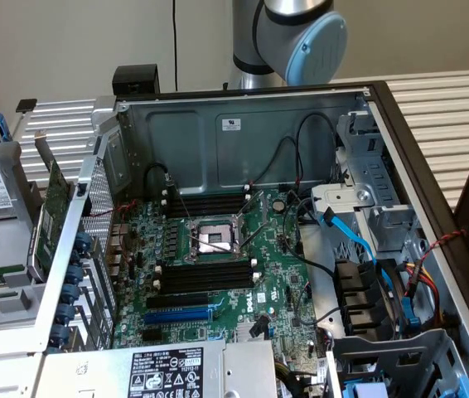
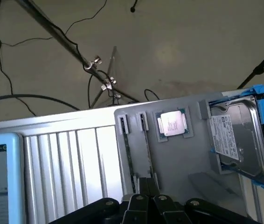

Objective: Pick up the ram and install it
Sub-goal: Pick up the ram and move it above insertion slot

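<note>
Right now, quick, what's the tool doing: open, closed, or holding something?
Tool: cannot be told whether open or closed; it is right by the end of a memory stick standing in the gray tray.

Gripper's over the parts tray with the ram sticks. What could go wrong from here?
1. Two ram sticks stand side by side by the gripper; grabbing one may knock the other, or the CPU beside them.
2. Black cables hang near the motherboard slots, a possible snag.
</note>
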`<state>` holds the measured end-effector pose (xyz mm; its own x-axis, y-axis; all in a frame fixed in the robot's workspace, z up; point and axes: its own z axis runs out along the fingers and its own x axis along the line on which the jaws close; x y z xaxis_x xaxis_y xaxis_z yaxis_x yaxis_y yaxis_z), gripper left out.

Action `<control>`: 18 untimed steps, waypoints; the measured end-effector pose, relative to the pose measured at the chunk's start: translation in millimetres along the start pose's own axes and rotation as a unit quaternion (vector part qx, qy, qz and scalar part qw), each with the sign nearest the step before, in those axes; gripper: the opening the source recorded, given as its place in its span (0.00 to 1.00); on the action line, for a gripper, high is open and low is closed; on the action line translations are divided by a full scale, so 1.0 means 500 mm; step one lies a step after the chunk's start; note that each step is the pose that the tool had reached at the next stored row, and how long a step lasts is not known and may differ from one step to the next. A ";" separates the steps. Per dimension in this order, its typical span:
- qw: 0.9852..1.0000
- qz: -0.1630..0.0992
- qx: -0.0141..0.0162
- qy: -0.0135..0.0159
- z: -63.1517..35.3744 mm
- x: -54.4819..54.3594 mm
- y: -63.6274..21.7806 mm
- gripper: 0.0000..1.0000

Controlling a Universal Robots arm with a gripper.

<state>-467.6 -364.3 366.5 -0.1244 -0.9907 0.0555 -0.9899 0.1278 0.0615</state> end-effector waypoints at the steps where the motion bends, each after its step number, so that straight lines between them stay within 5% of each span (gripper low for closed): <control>1: 1.000 -0.009 0.001 0.002 0.000 0.000 0.000 0.10; 5: 0.999 -0.040 0.008 0.004 0.000 0.000 0.000 0.10; 10: 0.997 -0.069 0.024 0.005 0.001 0.000 0.000 0.10; 18: 0.997 -0.070 0.026 0.003 0.001 0.000 0.000 0.17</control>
<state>-467.6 -364.4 366.0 0.0158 -0.9983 0.0567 -0.9997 -0.0148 0.0182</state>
